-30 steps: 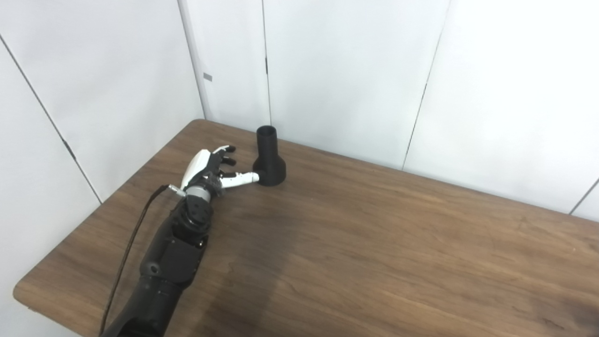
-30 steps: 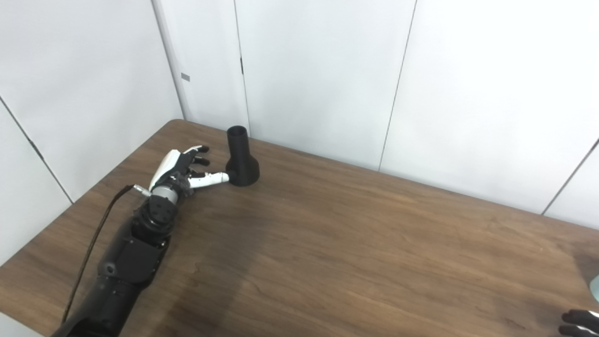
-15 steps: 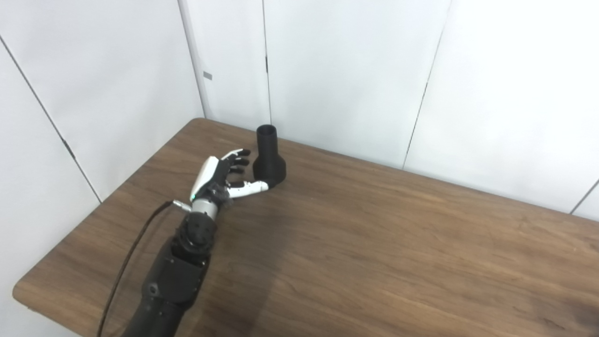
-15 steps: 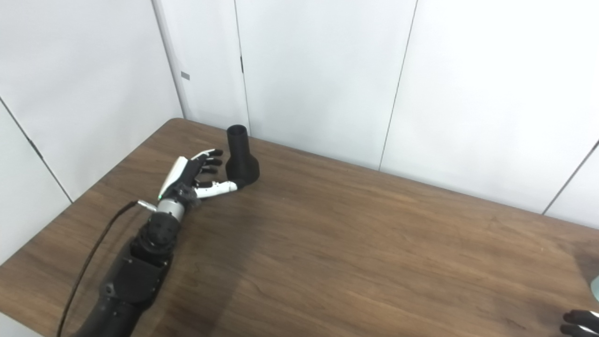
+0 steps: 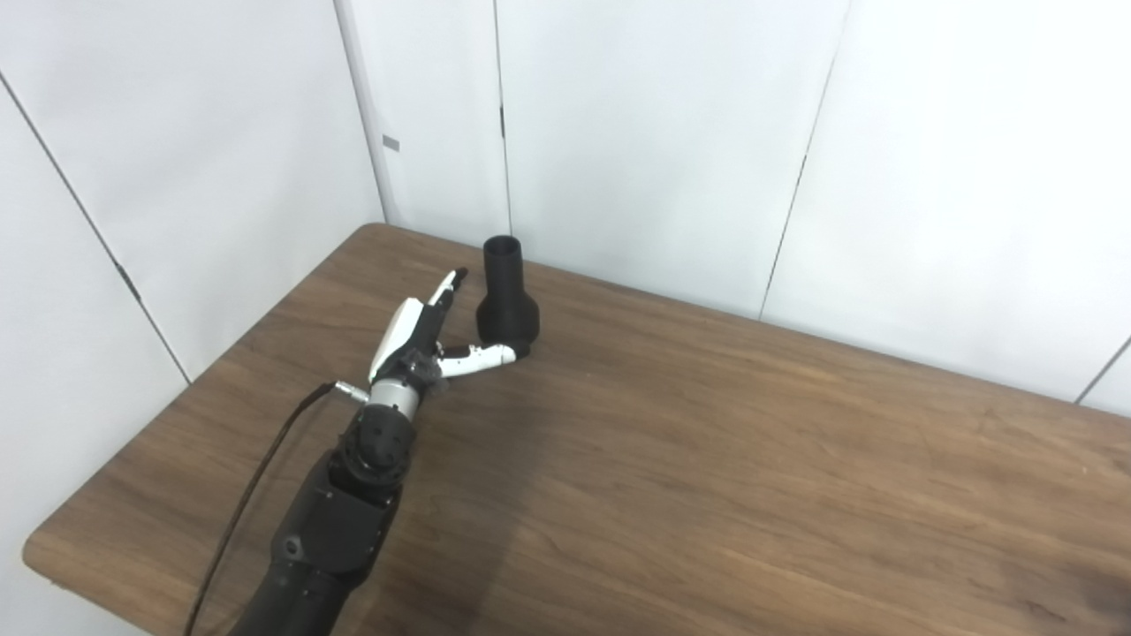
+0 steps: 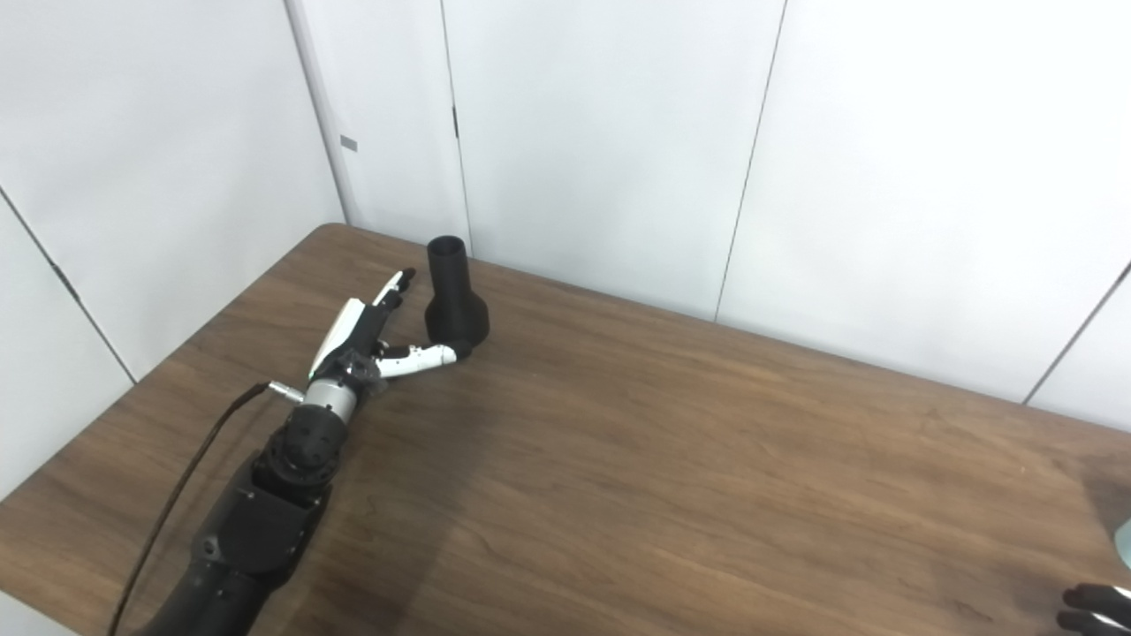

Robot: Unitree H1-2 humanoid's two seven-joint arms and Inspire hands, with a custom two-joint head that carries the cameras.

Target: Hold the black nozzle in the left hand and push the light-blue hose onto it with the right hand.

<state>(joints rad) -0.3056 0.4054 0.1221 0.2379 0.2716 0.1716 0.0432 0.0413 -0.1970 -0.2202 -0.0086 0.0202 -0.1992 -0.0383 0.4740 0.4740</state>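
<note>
Since the earlier frames, the left hand (image 5: 422,340) has been sliding in toward the black nozzle (image 5: 506,303) and rolling onto its edge, so that its fingers (image 5: 446,289) are now reaching up along the nozzle's left side while its thumb (image 5: 484,358) is lying against the front of the wide base. That hand is spread, with a clear gap between fingers and thumb, and it is not yet gripping anything; whether the fingers are touching the neck is hard to tell. The nozzle is standing upright on its flared base near the far left corner of the wooden table (image 5: 707,459), narrow mouth pointing up, close to the white wall panels (image 5: 636,132). The right hand (image 6: 1091,609) is only peeking in at the lower right corner of the right eye view, too little of it showing to say how its fingers are set, and a pale sliver (image 6: 1124,543) just above it at the frame edge may be the hose, though that is uncertain. The step in hand looks like the reach for the nozzle, so the task is barely beginning. Next, the left hand is probably needing to close around the nozzle's body without tipping it, then lift it clear.
</note>
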